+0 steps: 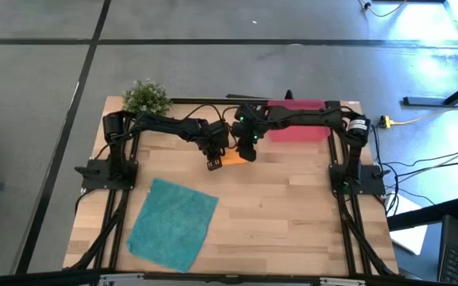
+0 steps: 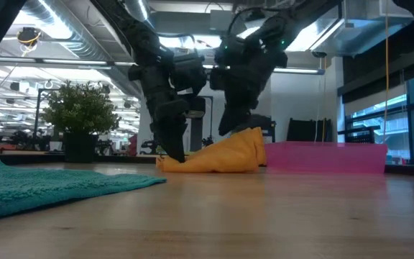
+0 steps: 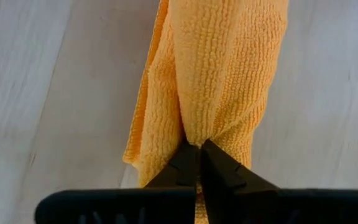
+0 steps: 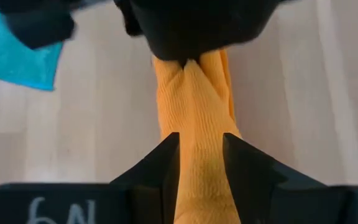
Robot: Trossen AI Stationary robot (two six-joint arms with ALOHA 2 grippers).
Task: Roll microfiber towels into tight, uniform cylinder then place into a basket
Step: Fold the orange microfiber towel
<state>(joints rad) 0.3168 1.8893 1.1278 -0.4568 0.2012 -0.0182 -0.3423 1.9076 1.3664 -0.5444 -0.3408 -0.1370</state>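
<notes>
The teal towel [image 2: 49, 185] lies nearest in the low view, spread flat on the worktop [image 1: 293, 214] and waiting its turn. Beyond it sits the orange towel [image 2: 218, 156], bunched into a loose roll just beside the basket [image 1: 296, 131], which stands at the far edge of the worktop. My left tool [image 3: 197, 155] is clenched tight on one end of the orange towel, pinching a fold so that end stays put. My right tool [image 4: 201, 149] straddles the other end, its jaws part open with the roll filling the gap between them. I judge that holding one end keeps the roll from springing open while I tighten or lift it. The roll looks lumpy, not yet a uniform cylinder, so the basket step seems premature. A small plant [image 1: 146, 97] stands at the far left corner, well apart. My two arms crowd each other over the towel, and the basket's near wall lies between the roll and its place inside.
</notes>
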